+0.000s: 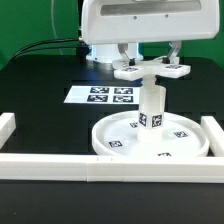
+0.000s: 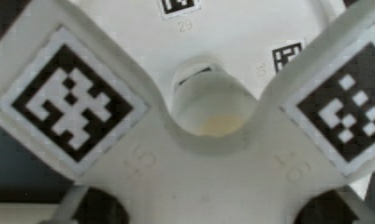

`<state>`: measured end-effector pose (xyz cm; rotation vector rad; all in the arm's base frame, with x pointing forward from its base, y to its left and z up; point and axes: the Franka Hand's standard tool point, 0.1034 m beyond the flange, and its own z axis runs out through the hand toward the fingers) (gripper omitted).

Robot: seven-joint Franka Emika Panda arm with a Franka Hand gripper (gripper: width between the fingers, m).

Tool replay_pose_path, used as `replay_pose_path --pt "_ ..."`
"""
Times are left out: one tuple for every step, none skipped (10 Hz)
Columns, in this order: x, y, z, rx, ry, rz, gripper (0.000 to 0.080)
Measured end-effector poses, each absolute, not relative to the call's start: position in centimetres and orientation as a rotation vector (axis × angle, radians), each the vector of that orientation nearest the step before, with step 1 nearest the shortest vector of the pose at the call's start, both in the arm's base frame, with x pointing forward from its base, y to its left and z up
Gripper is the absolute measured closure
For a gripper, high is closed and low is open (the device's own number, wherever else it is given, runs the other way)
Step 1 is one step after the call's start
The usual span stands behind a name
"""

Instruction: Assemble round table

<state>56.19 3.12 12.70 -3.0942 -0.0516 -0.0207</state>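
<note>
The round disc (image 1: pixel 103 141) lies on the black table, rim up. The short cylindrical leg (image 1: pixel 151 108) stands upright at its middle. The cross-shaped foot piece (image 1: pixel 150 70) is level, directly over the leg's top; I cannot tell whether they touch. My gripper (image 1: pixel 150 60) is shut on the foot piece from above. In the wrist view the foot piece (image 2: pixel 166 170) fills the picture, with two marker-bearing arms and the leg's round top seen between them. The gripper (image 2: pixel 205 208) has a dark finger (image 2: pixel 68 205) at each side of the piece.
The marker board (image 1: pixel 105 95) lies behind the disc towards the exterior view's left. White border rails run along the front (image 1: pixel 100 167), the left (image 1: pixel 6 128) and the right (image 1: pixel 214 135). The arm's white body (image 1: pixel 150 20) hangs over the scene.
</note>
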Motion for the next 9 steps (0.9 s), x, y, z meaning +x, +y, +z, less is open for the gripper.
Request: replay_pose_path --pt "55.8 3.4 12.6 -3.093 -0.046 -0.014 0.0354" --pt "55.7 3.5 12.6 -3.093 -0.048 -0.011 0.0354" --pt "55.7 3.7 12.5 -3.093 -0.051 -0.012 0.0354" --pt "55.6 3.8 12.2 -3.094 -0.053 -0.007 0.0354" --pt "55.5 3.7 11.9 -3.095 -0.054 0.000 0.0354" --pt "55.6 3.7 11.7 -3.096 -0.054 0.004 0.0354" --pt "55.6 3.7 11.5 -3.097 -0.054 0.008 0.0354" --pt "55.4 3.7 11.2 -3.098 -0.055 0.017 0.0354" --pt "55.4 3.8 10.9 -3.098 -0.056 0.022 0.0354"
